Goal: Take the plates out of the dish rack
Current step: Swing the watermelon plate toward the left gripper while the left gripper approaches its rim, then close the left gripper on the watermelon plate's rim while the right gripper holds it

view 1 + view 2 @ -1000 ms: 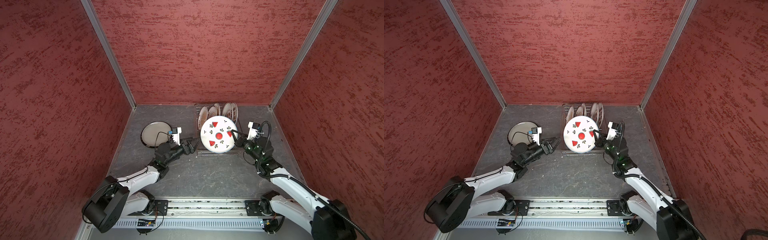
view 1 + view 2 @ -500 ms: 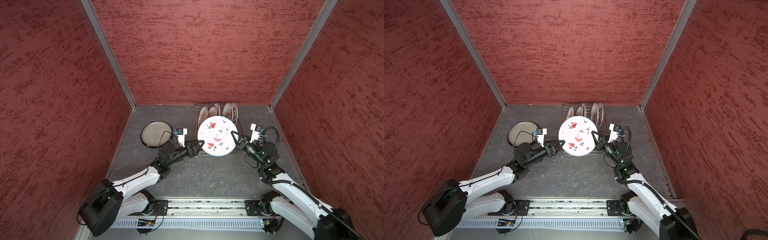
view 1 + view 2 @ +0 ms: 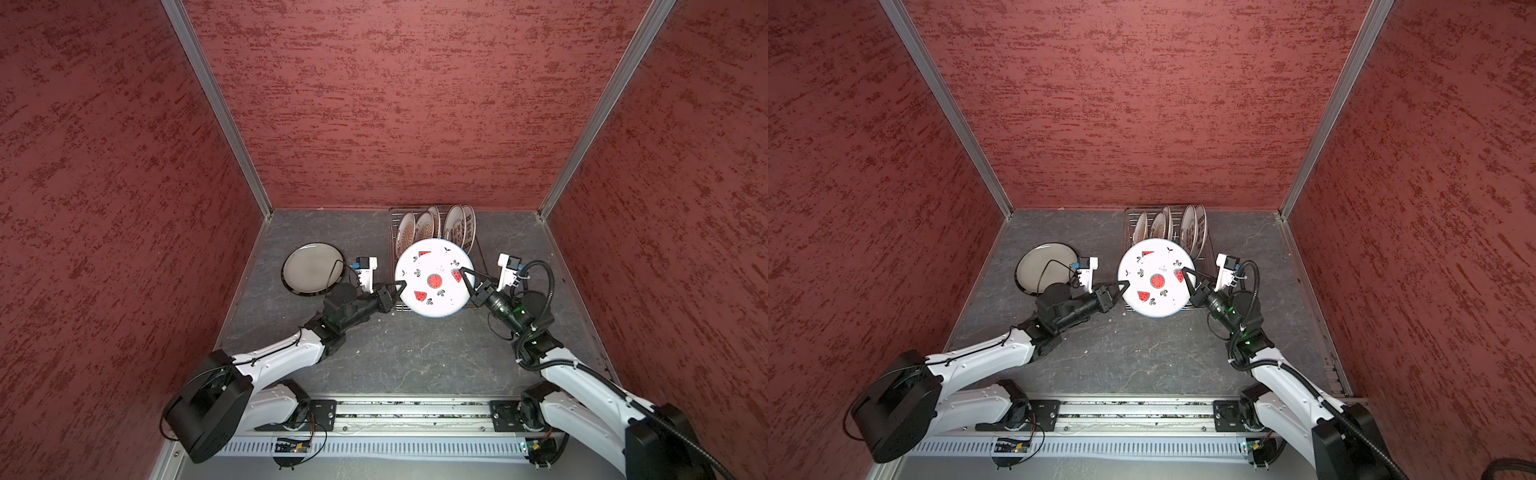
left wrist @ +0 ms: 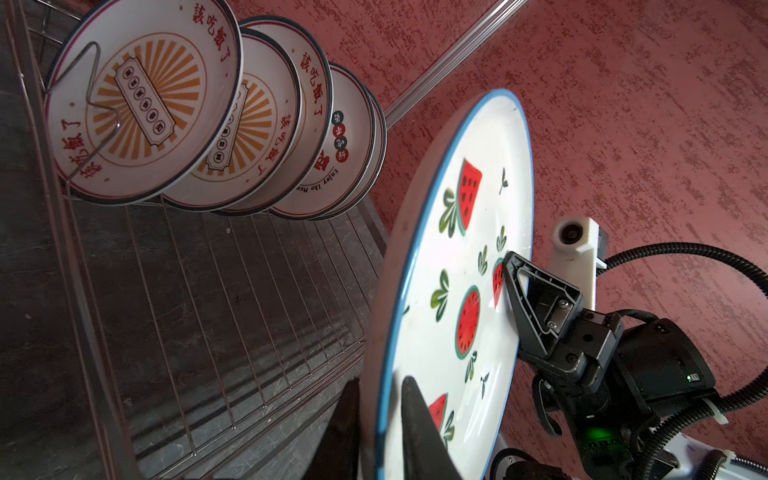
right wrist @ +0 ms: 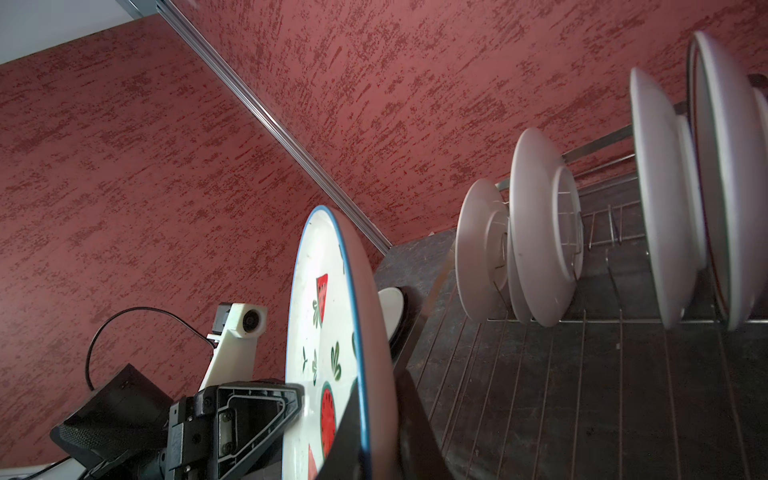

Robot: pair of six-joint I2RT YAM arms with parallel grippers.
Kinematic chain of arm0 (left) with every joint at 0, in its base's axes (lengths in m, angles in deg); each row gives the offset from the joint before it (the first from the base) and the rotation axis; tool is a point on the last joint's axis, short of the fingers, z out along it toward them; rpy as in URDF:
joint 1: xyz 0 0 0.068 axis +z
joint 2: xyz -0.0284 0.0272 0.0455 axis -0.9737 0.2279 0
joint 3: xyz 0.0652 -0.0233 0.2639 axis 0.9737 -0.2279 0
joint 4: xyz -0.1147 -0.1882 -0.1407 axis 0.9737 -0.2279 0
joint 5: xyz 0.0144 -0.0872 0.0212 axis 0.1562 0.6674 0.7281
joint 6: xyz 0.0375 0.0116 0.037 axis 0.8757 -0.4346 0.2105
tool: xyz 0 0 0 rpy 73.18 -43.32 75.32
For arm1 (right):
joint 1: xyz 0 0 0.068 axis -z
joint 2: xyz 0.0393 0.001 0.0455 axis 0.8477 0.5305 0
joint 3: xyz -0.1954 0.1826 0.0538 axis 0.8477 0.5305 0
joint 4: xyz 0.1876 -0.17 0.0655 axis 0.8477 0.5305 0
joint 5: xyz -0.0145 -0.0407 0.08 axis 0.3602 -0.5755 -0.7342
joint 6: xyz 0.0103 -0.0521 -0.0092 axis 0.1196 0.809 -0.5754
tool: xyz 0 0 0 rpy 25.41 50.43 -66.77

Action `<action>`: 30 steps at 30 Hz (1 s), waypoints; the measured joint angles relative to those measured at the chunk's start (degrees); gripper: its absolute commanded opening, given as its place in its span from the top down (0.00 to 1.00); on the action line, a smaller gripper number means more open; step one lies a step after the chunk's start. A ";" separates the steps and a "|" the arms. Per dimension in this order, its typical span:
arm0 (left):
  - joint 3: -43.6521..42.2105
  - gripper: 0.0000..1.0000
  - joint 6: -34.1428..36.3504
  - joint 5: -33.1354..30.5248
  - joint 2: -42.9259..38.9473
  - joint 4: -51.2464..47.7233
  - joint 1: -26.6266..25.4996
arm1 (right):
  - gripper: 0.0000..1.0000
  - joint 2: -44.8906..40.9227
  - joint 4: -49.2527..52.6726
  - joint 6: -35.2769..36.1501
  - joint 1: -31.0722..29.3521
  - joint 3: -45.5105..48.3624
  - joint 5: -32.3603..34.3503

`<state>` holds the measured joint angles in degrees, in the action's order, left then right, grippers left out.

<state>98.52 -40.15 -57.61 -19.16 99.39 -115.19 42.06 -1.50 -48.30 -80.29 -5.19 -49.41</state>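
Note:
A white watermelon plate [image 3: 434, 282] [image 3: 1156, 282] hangs face up above the front of the dish rack [image 3: 478, 254]. My left gripper [image 3: 401, 286] [image 4: 380, 388] is shut on its left rim, one finger on each face. On the opposite rim my right gripper [image 3: 466, 277] [image 5: 378, 399] is shut too, one finger over a watermelon print. Several plates [image 3: 424, 226] [image 4: 145, 104] [image 5: 540, 232] stand on edge in the back half of the dish rack [image 4: 208, 311]. A plain dark-rimmed plate [image 3: 313, 269] lies flat on the table to the left of the rack.
Red walls close in the grey table [image 3: 415, 353] on three sides, and the rack stands against the back wall. The arms' base rail [image 3: 407, 415] runs along the front edge. The left wrist camera mount [image 3: 365, 270] sits between the plain plate and the rack.
The right gripper has carried the watermelon plate forward and laid it flatter. The left gripper has reached in from the left and shut on the plate's left rim.

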 measured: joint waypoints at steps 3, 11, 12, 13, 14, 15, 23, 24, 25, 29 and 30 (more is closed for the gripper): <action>1.07 0.86 -0.59 -0.02 1.20 0.00 0.11 | 1.00 0.98 -1.92 0.83 -0.13 0.09 0.52; 2.10 0.76 -1.75 0.31 3.28 0.52 0.37 | 1.00 3.78 -7.15 1.68 -0.15 0.94 2.21; 2.08 0.73 -1.95 0.55 3.69 0.57 0.37 | 1.00 4.50 -7.87 1.97 -0.31 0.96 1.97; 2.10 0.71 -2.10 0.70 4.13 0.72 0.26 | 1.00 5.40 -8.48 2.08 -0.42 0.96 1.73; 2.10 0.71 -2.10 0.90 4.46 0.79 0.24 | 1.00 6.16 -8.98 2.05 -0.46 0.96 1.46; 2.10 0.71 -2.21 0.98 4.83 0.87 0.26 | 1.00 7.06 -9.64 1.95 -0.46 0.96 1.20; 2.03 0.86 -4.35 1.79 5.31 2.36 0.76 | 1.00 11.19 -13.97 -1.77 0.02 0.94 1.84; 2.03 0.88 -4.74 2.03 5.27 2.84 0.79 | 1.00 11.39 -13.84 -2.71 0.11 0.92 2.49; 2.03 0.89 -5.03 1.97 5.27 3.04 0.79 | 1.00 11.45 -13.22 -3.50 0.09 0.59 2.99; 1.90 0.95 -6.29 1.62 5.27 3.78 0.87 | 1.00 12.44 -11.13 -5.22 0.02 -1.31 3.93; 1.90 0.95 -6.75 1.51 5.27 3.82 0.94 | 1.00 12.85 -11.08 -5.44 0.02 -1.60 3.91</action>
<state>100.42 -46.91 -56.11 -13.89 103.22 -114.25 54.91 -12.58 -53.74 -80.26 -6.79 -45.50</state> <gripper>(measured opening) 0.159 0.118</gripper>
